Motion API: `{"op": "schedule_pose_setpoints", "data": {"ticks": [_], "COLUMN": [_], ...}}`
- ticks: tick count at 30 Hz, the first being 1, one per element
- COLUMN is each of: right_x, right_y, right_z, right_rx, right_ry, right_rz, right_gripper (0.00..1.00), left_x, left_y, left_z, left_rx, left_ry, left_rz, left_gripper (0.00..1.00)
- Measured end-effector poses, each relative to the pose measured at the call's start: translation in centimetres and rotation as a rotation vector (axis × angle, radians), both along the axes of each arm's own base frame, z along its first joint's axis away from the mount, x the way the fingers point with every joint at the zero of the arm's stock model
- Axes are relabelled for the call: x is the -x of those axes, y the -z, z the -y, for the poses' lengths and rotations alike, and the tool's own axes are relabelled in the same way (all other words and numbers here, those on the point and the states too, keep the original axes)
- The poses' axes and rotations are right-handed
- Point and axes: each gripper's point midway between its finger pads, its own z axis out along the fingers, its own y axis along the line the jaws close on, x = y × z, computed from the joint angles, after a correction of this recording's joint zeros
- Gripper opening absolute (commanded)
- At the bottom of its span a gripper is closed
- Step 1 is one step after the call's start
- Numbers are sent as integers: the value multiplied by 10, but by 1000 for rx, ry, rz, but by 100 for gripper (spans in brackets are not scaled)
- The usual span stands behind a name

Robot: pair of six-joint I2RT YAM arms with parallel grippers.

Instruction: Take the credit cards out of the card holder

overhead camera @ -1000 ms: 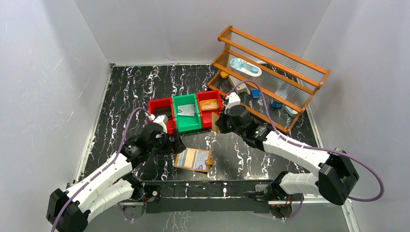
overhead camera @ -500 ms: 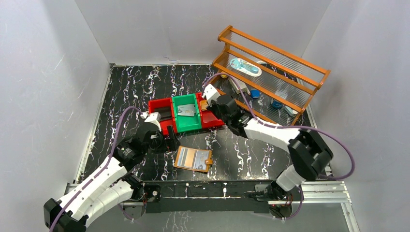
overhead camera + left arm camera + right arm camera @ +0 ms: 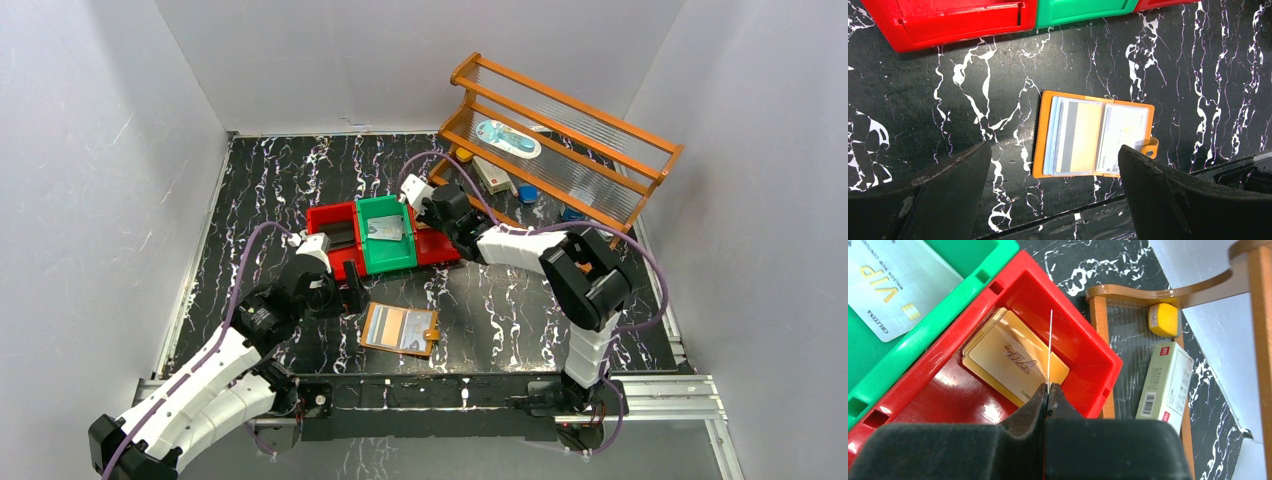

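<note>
The tan-orange leather card holder (image 3: 400,330) lies open on the black marbled table (image 3: 280,180), where it lay 1 second ago, in front of the green plastic bin (image 3: 390,258); since then the right arm has swung left over the red plastic bin (image 3: 1083,340). The left wrist view and the top external view both show credit cards (image 3: 1079,136) in the holder's pockets; only the right wrist view shows the right gripper (image 3: 1048,390) pinched on 1 thin card (image 3: 1050,350), edge-on, above gold cards (image 3: 1013,360). The left gripper (image 3: 1053,152) hangs above the holder, jaws spread wide, holding nothing.
</note>
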Motion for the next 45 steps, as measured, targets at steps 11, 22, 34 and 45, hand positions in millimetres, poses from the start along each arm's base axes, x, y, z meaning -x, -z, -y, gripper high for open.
{"op": "schedule_pose_setpoints", "data": {"ticks": [11,22,34,45], "right_x": [-12,0,5,42], "right_y": [20,35,37,-94], "right_z": [-8,-9,-5,4], "right_rx": [95,163,153,-368], "right_ry": [-57,-146,-141,70], "right_rz": [34,-14,-19,-87], "right_gripper": [27,47,53,73], "left_x": [0,-2,0,1], "left_y": [0,3,4,4], "left_z": [-1,-2,0,1], "left_rx": [-3,-18,-12,-8], "left_ry": [-1,-9,2,7], "left_rz": [2,-4,-14,-18], "left_gripper": [98,98,98,98]}}
